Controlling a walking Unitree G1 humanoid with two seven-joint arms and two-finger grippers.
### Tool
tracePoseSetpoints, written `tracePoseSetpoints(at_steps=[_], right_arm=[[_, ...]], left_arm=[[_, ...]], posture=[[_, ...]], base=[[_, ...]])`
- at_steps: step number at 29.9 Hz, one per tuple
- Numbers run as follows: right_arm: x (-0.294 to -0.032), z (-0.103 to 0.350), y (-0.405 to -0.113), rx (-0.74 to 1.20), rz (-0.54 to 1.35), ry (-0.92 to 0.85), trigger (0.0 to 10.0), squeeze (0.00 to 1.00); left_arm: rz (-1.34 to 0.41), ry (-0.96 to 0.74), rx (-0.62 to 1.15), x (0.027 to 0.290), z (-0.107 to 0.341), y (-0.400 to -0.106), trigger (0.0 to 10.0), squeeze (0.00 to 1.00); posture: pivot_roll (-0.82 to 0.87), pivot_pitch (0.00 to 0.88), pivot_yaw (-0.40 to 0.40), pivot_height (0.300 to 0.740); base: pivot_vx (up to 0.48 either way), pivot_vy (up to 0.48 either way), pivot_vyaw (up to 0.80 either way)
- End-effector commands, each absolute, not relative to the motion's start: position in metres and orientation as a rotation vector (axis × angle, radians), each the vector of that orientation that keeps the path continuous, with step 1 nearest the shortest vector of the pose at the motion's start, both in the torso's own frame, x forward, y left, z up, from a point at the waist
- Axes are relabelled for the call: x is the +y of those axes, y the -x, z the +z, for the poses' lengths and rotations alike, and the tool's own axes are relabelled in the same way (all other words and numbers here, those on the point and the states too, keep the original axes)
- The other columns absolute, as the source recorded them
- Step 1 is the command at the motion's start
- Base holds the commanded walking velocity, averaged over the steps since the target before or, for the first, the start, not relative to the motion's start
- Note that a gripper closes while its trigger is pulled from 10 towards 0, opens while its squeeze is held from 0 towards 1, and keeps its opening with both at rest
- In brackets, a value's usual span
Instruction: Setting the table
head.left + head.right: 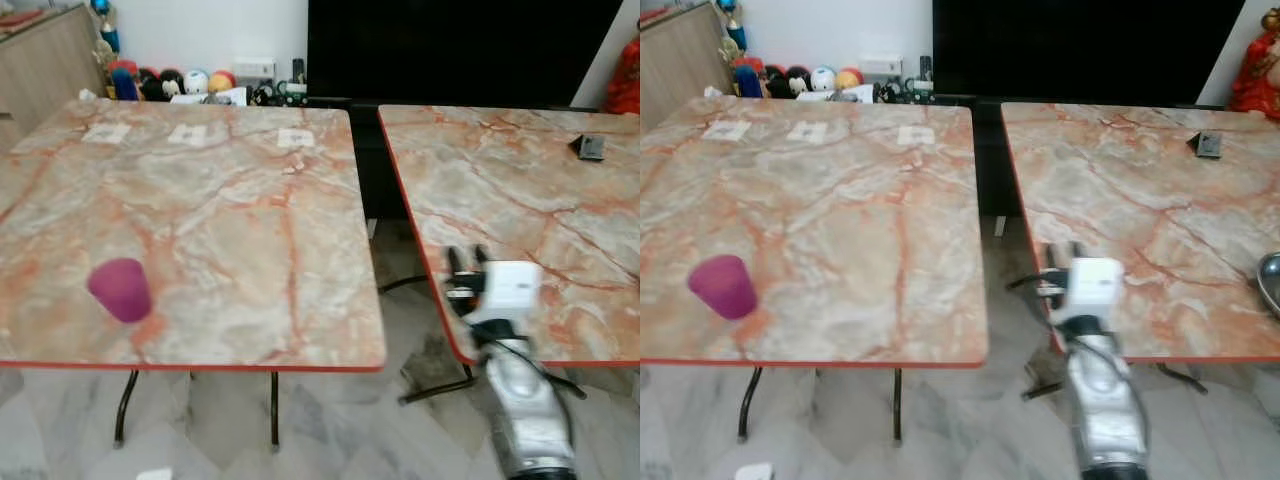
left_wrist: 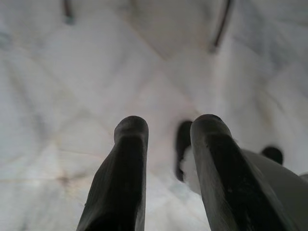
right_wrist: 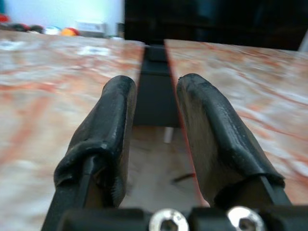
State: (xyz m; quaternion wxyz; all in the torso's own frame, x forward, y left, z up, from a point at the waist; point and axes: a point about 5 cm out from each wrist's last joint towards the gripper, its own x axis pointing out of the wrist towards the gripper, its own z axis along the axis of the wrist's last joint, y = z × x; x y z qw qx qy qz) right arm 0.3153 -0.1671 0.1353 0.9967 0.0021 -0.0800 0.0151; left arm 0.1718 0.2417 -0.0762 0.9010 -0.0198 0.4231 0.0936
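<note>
A purple cup stands upright near the front left of the left marble table. My right gripper is raised at the front left corner of the right marble table, beside the gap between the tables. In the right wrist view its fingers stand apart with nothing between them, so it is open. The rim of a metal bowl shows at the right table's right side. My left gripper hangs open over the pale floor tiles, holding nothing.
Three white cards lie along the left table's far edge. A small dark object sits at the right table's far right. Toys and balls line the back wall beside a black cabinet. The table's metal legs stand on the tiles.
</note>
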Motion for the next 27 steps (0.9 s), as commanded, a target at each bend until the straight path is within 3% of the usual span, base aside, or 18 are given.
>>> tracePoseSetpoints(at_steps=[1,9,20,27], right_arm=[[-0.177,0.134,-0.311,-0.158,-0.004,0.004,10.0,0.0],[-0.186,0.127,-0.298,-0.149,-0.099,0.015,10.0,0.0],[-0.192,0.093,-0.254,-0.013,-0.144,0.046,10.0,0.0],[-0.21,0.067,-0.231,0.117,-0.288,0.054,10.0,0.0]], left_arm=[[0.179,0.039,0.91,0.236,-0.082,-0.164,10.0,0.0],[0.168,0.036,0.911,0.235,-0.082,-0.163,10.0,0.0],[0.165,0.035,0.909,0.234,-0.082,-0.163,10.0,0.0],[0.167,0.038,0.909,0.235,-0.082,-0.164,10.0,0.0]], posture=[[-0.02,0.079,-0.014,0.74],[-0.02,0.065,-0.018,0.74],[-0.02,0.075,-0.032,0.74],[-0.03,0.083,-0.031,0.74]], base=[[0.0,0.0,0.0],[0.0,0.0,0.0],[0.0,0.0,0.0],[0.0,0.0,0.0]])
